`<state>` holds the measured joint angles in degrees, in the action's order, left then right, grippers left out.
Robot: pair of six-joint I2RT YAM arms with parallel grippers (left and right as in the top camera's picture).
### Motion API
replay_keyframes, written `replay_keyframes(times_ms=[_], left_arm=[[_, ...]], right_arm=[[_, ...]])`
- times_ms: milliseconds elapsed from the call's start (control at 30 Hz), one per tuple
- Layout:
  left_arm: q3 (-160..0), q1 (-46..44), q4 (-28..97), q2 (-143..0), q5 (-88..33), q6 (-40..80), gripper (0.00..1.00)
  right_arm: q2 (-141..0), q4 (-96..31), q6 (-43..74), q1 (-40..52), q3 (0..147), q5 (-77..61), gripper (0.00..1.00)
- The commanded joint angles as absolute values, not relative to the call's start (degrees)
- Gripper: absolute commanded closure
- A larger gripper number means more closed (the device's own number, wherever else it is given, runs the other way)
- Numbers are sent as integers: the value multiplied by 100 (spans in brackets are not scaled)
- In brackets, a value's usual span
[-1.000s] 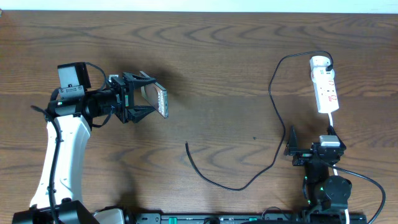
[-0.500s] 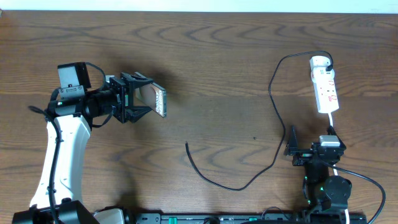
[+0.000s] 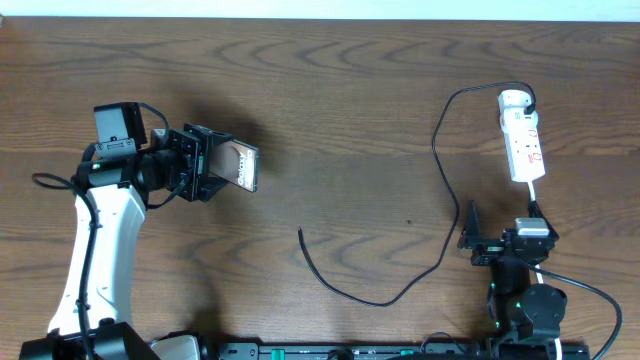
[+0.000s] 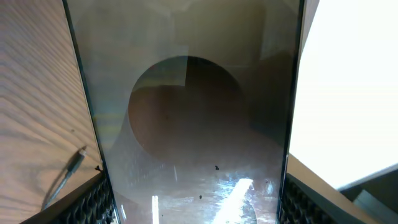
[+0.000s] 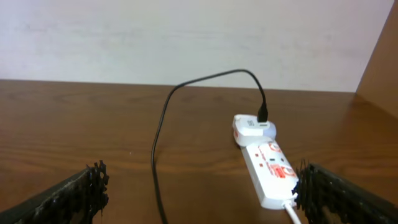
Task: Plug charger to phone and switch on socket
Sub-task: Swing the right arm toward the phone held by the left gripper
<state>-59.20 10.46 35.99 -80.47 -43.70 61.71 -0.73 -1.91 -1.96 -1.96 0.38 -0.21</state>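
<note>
My left gripper (image 3: 222,165) is shut on the phone (image 3: 241,167), which it holds lifted and tilted above the left half of the table. In the left wrist view the phone's glossy face (image 4: 193,124) fills the space between the black fingers (image 4: 93,202). The charger (image 3: 380,303) is a thin black cable that runs from the socket (image 3: 524,145) down across the table to its free plug tip (image 3: 301,233), which lies loose right of the phone. My right gripper (image 3: 500,225) stands open near the front right; the socket (image 5: 268,167) and charger cable (image 5: 160,137) lie ahead of it.
A white adapter (image 5: 252,127) with the charger cable in it sits in the far end of the socket. The socket's white cord (image 3: 534,195) runs toward the right arm. A pale wall borders the table's far edge.
The left gripper has drawn back a little to the left and turned the phone, so more of its flat face shows from above. The right arm and the charger have not moved.
</note>
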Motion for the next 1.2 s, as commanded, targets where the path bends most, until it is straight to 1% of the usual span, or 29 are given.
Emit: replay_keyframes(times_ms=[0, 167, 300, 367, 433, 533, 633, 733, 833, 933, 1033, 1067, 1133, 1167], left_arm=[[-6012, 1070, 3592, -8088, -4278, 6095, 93], [-6012, 1070, 3568, -8313, -4283, 6095, 93], [-6012, 1070, 3564, -8473, -4281, 6095, 93], [-6012, 1070, 3535, -8521, -4276, 6095, 93], [-6012, 1070, 3468, -8538, -4274, 6095, 93], [-6012, 1070, 3339, -8541, -4274, 6095, 93], [-6012, 1070, 3284, -8541, -4230, 6095, 93], [-6012, 1063, 3288, -8541, -4088, 6093, 93], [-6012, 1055, 3286, -8541, -3979, 6097, 93], [-6012, 1055, 3288, -8541, -3887, 6130, 93], [-6012, 1055, 3288, -8541, -3756, 6167, 93], [-6012, 1055, 3288, -8541, -3695, 6167, 93], [-6012, 1055, 3291, -8541, -3612, 6171, 93], [-6012, 1052, 3288, -8541, -3588, 6187, 93]], right_arm=[[-49, 40, -242, -193, 32, 51, 1], [-49, 515, -113, -193, 32, -224, 1], [-62, 740, -99, -193, 49, -1120, 1], [-99, 794, 102, -193, 137, -1321, 1], [-259, 786, 320, -193, 349, -1496, 1], [-803, 659, 318, -193, 856, -1791, 1], [-1809, 325, 314, -193, 1717, -2119, 1], [-3155, -231, 272, -193, 2840, -2711, 1], [-4801, -1103, 266, -180, 4233, -3848, 1], [-6329, -1756, 165, -139, 5439, -5555, 1], [-7540, -1579, 165, -141, 6136, -7043, 1], [-7902, -1422, 237, -141, 6283, -7205, 1], [-8468, -891, 886, -108, 6423, -7564, 1], [-8781, -377, 1398, -47, 6440, -7664, 1]])
